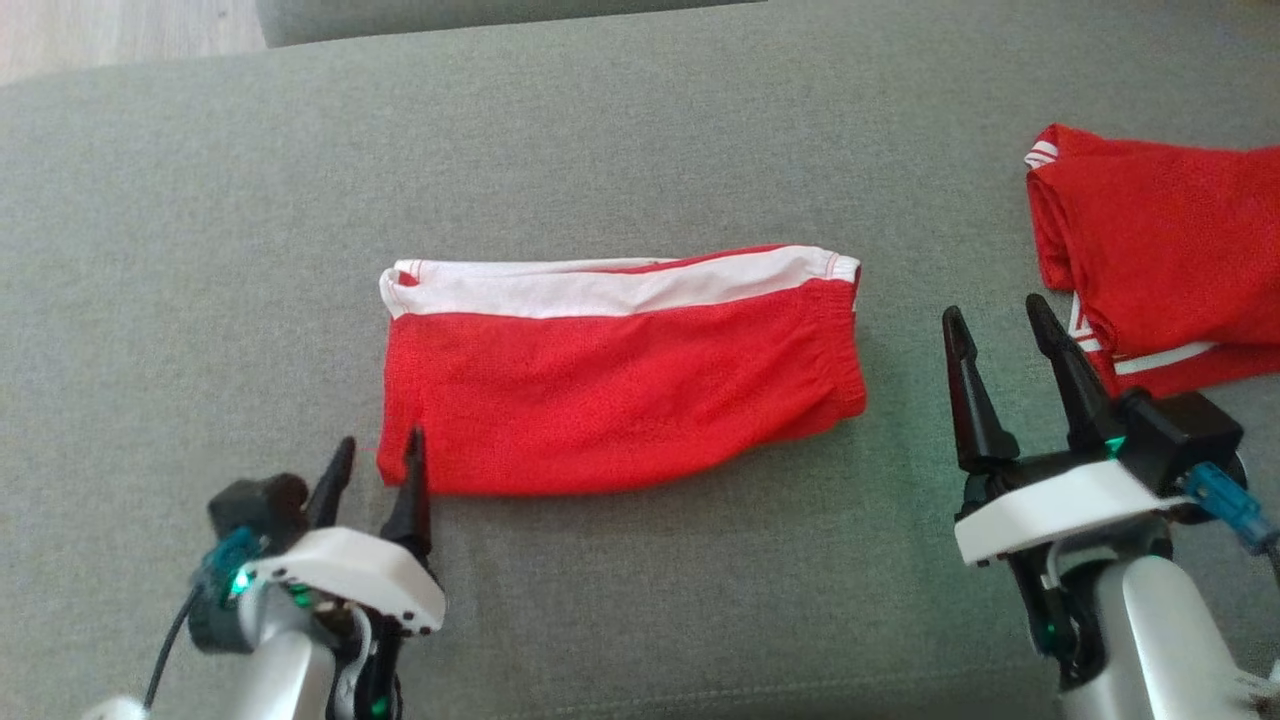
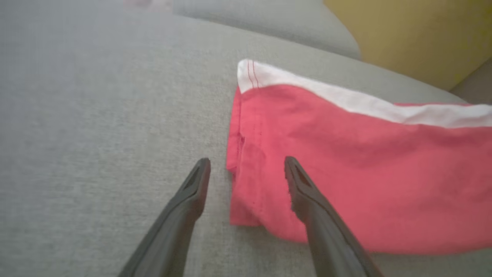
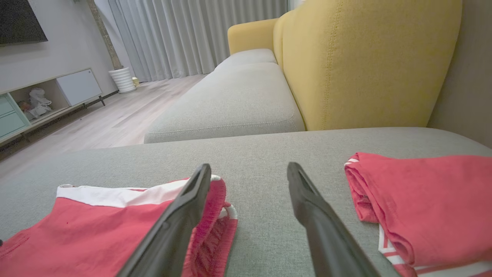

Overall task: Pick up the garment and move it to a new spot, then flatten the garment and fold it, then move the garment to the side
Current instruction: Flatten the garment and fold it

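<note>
Grey couch cushion [image 1: 200, 250] underneath. Left gripper [image 1: 378, 462] is spread wide and empty at the near-left corner of the folded red shorts [image 1: 620, 400]. Right gripper [image 1: 995, 315] is spread too, hovering between the shorts and another red garment [image 1: 1160, 270].

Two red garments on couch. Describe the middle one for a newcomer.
On the grey couch seat, look at the middle. The red shorts lie folded in a long rectangle; a broad white band along the far edge sets them apart from the thin-striped red garment at right.
</note>
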`<state>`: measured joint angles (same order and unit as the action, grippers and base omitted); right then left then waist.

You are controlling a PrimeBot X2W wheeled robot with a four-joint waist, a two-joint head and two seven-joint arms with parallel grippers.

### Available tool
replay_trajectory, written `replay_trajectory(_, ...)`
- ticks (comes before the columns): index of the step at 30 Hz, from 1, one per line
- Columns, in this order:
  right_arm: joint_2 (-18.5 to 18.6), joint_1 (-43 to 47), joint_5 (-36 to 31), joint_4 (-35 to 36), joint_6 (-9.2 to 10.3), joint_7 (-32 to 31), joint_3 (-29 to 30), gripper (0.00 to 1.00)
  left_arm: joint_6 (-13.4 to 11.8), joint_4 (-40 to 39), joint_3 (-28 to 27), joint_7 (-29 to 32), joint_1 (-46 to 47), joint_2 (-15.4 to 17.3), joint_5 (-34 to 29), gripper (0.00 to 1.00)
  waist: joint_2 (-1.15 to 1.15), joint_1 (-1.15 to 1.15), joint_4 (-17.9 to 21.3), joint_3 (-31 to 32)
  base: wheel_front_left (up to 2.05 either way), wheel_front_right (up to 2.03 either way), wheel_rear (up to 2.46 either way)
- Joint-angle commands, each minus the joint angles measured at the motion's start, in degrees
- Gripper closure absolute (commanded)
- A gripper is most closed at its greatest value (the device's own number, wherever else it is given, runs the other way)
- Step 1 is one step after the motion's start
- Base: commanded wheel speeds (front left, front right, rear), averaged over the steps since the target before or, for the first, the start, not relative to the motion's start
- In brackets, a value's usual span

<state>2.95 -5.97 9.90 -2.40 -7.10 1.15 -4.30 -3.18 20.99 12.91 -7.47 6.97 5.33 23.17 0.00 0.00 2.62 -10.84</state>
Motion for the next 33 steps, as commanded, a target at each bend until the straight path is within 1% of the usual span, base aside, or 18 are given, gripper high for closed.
replay_trajectory(1,-0.1,0.2,-0.5,2.4,-0.39,-0.1,-1.1,0.0,-0.6,-3.0,-2.2,-1.6,0.5,1.2,-0.9,0.0,0.0,0.0,-0.1,0.2,0.0,0.0,0.0)
replay_trajectory(4,-0.1,0.4,-1.1,3.1,-0.39,0.0,-0.8,0.0,-2.0,-7.4,-2.7,-4.8,-0.6,2.1,-2.9,0.0,0.0,0.0,-0.6,0.8,0.0,0.0,0.0)
replay_trajectory(8,-0.1,0.5,-2.1,4.1,-0.39,-0.6,-0.1,0.0,-3.7,-12.9,-3.3,-6.8,-1.6,3.5,-6.1,0.0,0.0,0.0,-1.1,1.7,0.0,0.0,0.0)
replay_trajectory(12,-0.1,1.3,-3.3,5.0,-0.39,-1.4,0.1,0.0,-4.3,-17.4,-3.6,-7.3,-3.0,4.5,-8.3,0.0,0.0,0.0,-1.5,2.9,0.0,0.0,0.0)
replay_trajectory(17,-0.1,2.7,-4.2,5.8,-0.39,-2.4,0.3,0.0,-5.0,-21.1,-3.3,-7.4,-5.7,5.6,-10.3,0.0,0.0,0.0,-1.7,4.2,0.0,0.0,0.0)
replay_trajectory(22,0.0,3.7,-4.9,6.2,-0.39,-3.5,0.5,0.0,-5.5,-22.6,-3.1,-7.1,-7.6,6.3,-10.8,0.0,0.0,0.0,-1.9,4.9,0.0,0.0,0.0)
replay_trajectory(33,0.1,4.2,-5.0,6.7,-0.39,-4.3,0.6,0.0,-5.8,-23.4,-2.5,-6.7,-7.9,6.5,-10.7,0.0,0.0,0.0,-2.1,5.1,0.0,0.0,0.0)
